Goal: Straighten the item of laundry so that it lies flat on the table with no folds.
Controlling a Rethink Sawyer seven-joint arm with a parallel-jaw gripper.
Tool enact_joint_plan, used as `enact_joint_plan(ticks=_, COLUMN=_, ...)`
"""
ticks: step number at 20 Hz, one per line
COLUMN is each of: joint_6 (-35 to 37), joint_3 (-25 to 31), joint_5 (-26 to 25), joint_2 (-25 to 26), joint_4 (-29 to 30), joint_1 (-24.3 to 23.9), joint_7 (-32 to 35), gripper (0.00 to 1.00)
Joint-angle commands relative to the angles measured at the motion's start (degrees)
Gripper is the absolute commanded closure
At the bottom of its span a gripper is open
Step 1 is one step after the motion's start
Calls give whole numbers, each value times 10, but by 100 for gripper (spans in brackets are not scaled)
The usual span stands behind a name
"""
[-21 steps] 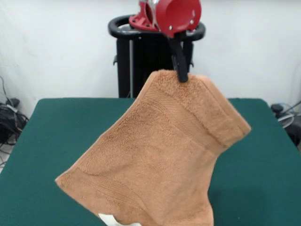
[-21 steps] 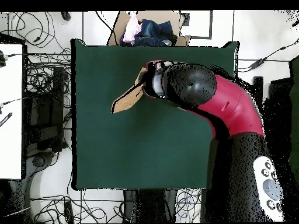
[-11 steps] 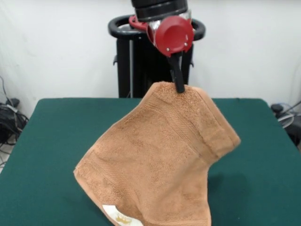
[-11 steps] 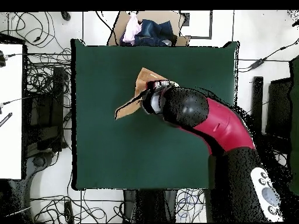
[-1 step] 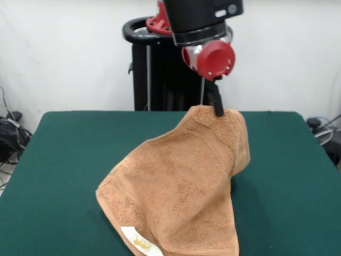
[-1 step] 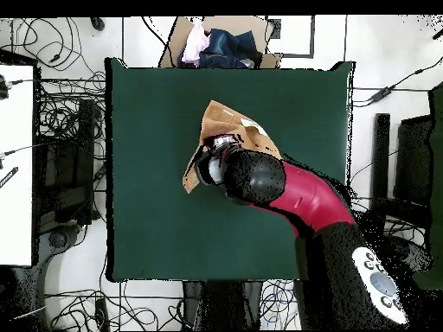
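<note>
Claw [image 5: 218, 111] clenched on the top corner of the towel [image 5: 181, 186], black fingertips pinching the cloth at its highest point. One claw, one towel, one surface [image 5: 64, 154].

Towel hangs from that pinched corner and drapes down toward the camera in the front view; its lower part spreads out low over the green surface, near the front edge. Cloth is not flat: it slopes from the held corner, with a fold running down its right side. One small white label [image 5: 139, 242] shows at the lower edge of the towel.

Overhead view: the arm [image 6: 294, 194] covers much of the towel [image 6: 227, 125]; the tan cloth shows in the middle of the surface [image 6: 147, 199], toward its far half. Beyond the far edge of the surface lies one cardboard box [image 6: 223, 41] with clothes in it
</note>
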Motion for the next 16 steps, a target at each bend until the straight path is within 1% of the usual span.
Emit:
enact_joint_plan(ticks=1, joint_6=-70, joint_3=60, joint_5=-20, joint_2=8, joint_4=83, joint_1=16, joint_7=-12, gripper=100)
enact_joint_plan(ticks=3, joint_6=-81, joint_3=60, joint_5=-20, joint_2=3, joint_4=91, joint_1=22, joint_7=3, gripper=100)
enact_joint_plan(ticks=5, joint_6=-103, joint_3=73, joint_5=-18, joint_2=2, joint_4=110, joint_1=16, joint_7=12, gripper=100)
enact_joint_plan(ticks=8, joint_6=-119, joint_3=77, joint_5=-18, joint_2=-6, joint_4=134, joint_1=18, joint_7=21, gripper=100)
enact_joint_plan(ticks=12, joint_6=-123, joint_3=84, joint_5=-22, joint_2=-21, joint_4=165, joint_1=10, joint_7=17, gripper=100)
enact_joint_plan(ticks=16, joint_6=-127, joint_3=88, joint_5=-37, joint_2=-34, joint_4=194, joint_1=-5, joint_7=0, gripper=100)
